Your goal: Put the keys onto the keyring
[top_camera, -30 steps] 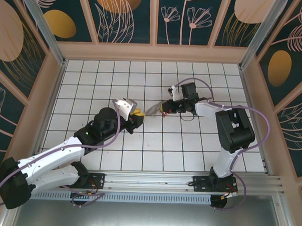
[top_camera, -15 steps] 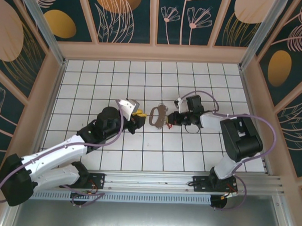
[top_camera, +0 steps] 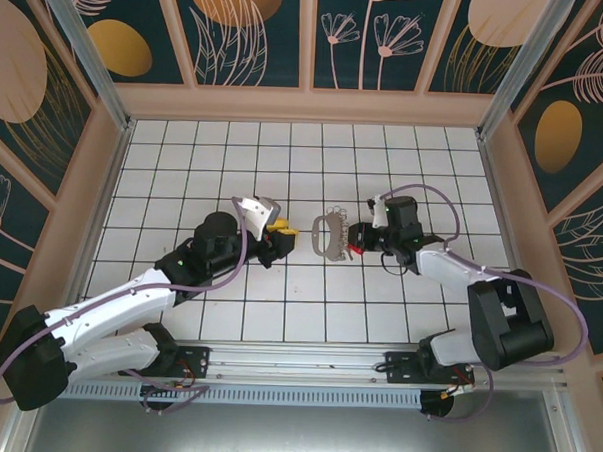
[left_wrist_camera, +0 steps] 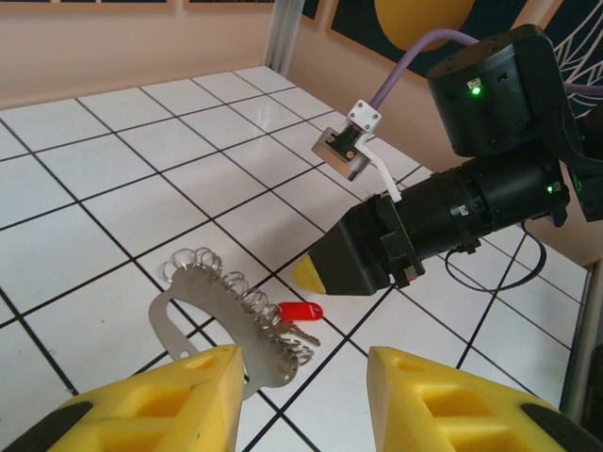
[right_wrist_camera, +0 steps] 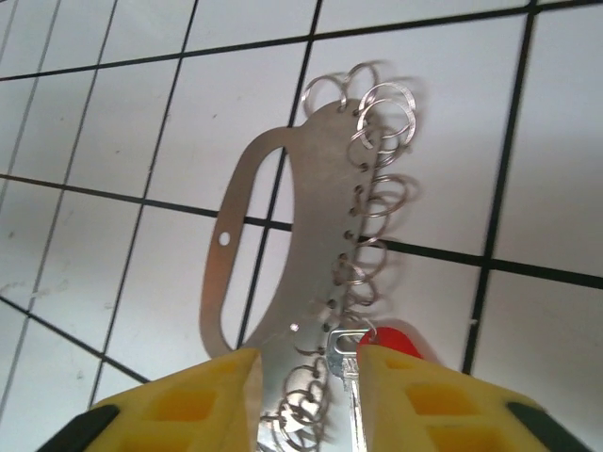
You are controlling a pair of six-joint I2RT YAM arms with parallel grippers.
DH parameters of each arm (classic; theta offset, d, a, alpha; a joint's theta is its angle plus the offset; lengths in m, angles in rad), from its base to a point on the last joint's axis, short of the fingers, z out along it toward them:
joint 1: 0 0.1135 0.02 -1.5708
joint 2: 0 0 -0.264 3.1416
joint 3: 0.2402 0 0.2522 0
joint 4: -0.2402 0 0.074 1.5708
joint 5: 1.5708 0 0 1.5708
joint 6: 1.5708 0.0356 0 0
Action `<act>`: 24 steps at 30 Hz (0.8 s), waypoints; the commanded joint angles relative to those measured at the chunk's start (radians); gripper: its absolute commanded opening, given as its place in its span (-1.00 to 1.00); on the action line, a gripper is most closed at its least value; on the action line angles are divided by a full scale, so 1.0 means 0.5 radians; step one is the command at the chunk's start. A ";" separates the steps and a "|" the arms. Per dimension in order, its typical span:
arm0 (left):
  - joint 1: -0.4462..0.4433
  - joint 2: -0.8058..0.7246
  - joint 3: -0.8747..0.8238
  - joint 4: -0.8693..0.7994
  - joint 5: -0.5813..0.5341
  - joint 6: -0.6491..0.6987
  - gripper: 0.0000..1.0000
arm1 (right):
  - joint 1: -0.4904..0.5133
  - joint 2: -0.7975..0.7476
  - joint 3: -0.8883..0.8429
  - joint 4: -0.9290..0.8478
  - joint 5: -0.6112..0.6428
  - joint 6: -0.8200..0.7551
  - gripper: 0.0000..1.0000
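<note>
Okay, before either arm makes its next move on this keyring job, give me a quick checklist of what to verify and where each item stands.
1. Keyring resting on the tiles, within both arms' reach: ok.
2. Left claw open, apart from the keyring: ok.
3. Right claw gripping anything: no; its fingers are open above the table, clear of the keyring.
4. Red key threaded onto a ring: cannot tell; it lies against the ring edge.
5. Silver key in sight beside the red key: ok.
</note>
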 commanded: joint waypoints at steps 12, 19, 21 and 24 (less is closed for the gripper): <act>0.081 -0.030 0.224 -0.302 -0.143 -0.001 0.16 | -0.003 -0.563 0.067 -0.043 0.463 -0.298 0.98; 0.438 0.054 0.224 -0.448 -0.230 -0.106 0.97 | -0.065 -0.725 -0.057 0.219 0.878 -0.384 0.98; 0.578 0.071 0.191 -0.454 -0.253 -0.145 0.97 | -0.135 -0.716 -0.101 0.308 0.885 -0.396 0.98; 0.750 0.033 0.103 -0.405 -0.249 -0.148 0.97 | -0.242 -0.727 -0.185 0.448 0.877 -0.362 0.98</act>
